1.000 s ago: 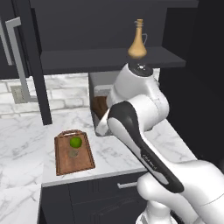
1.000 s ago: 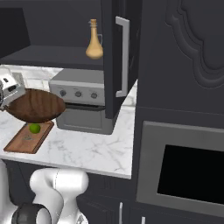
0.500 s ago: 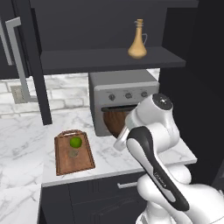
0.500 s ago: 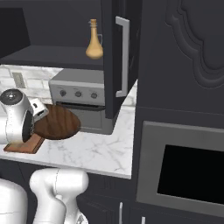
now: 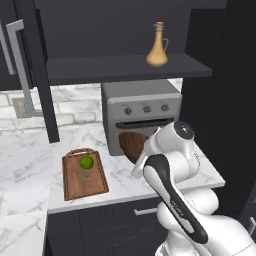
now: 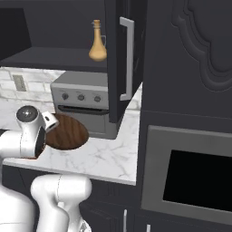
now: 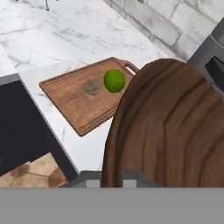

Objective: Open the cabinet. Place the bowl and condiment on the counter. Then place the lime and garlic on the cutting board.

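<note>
Bowl and arm have moved a little lower since a second ago, still in front of the toaster oven (image 5: 142,117); camera and other items unchanged. Cabinet (image 5: 120,35) is open, door (image 6: 121,59) swung out, dark shelf exposed with the condiment (image 5: 157,46) standing upright on it, untouched. Counter (image 6: 102,154) is bare marble near the oven. Bowl (image 6: 65,132) hangs low over the counter, just in front of the oven, tilted, not clearly resting yet. Cutting board (image 5: 84,173) sits to the left, well apart from the bowl, already carrying the lime (image 5: 86,162) and, just beside it, the small dull garlic (image 7: 90,87). Gripper (image 7: 110,178) is clamped tight on the bowl rim, fingers closed as far as they go on it. Step in hand: placing the bowl on the counter, likely near its end. Next move calls for lowering and levelling the bowl until it sits flat, then releasing; afterwards reaching up to the shelf for the condiment. Lime and garlic look done.
</note>
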